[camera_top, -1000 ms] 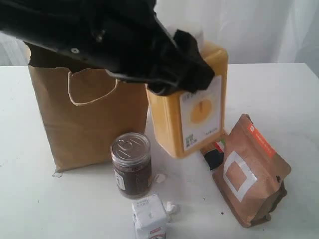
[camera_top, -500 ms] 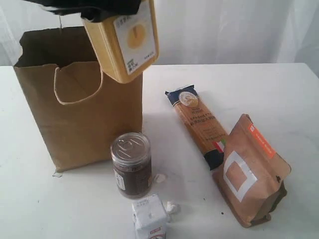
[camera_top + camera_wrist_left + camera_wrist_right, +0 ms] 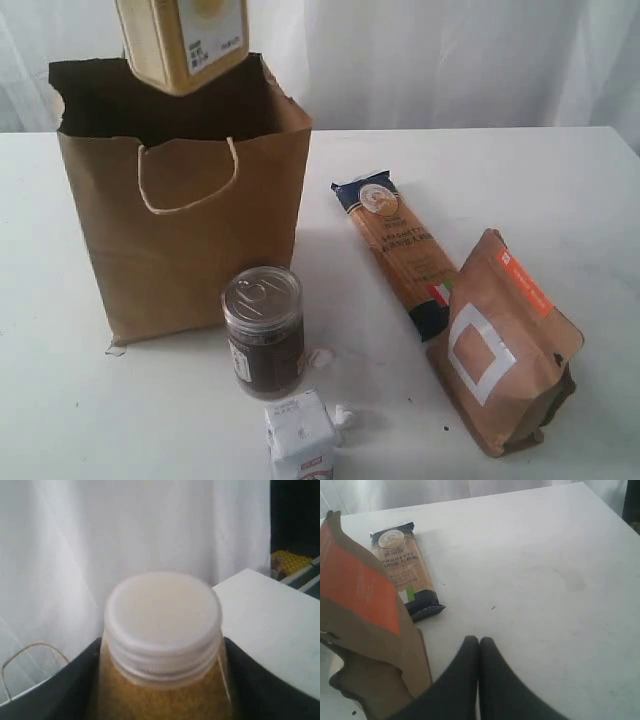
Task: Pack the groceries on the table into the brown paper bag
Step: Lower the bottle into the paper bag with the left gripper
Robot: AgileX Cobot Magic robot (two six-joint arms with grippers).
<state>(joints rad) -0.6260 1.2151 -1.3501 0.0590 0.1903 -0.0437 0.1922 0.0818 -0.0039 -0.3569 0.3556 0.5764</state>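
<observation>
Where brown paper bag (image 3: 180, 250) gapes, yellow-grain bottle (image 3: 182, 45) overhead

Yellow-grain bottle (image 3: 182, 40) carried up and leftward: a second ago seen low, just right of brown paper bag (image 3: 190, 250); half a second ago tilted over bag's right edge; now hung above open mouth, top cut off by frame. Long spaghetti packet (image 3: 400, 245), earlier hidden behind bottle, uncovered. Bag's rim and right side reshaped.
</observation>
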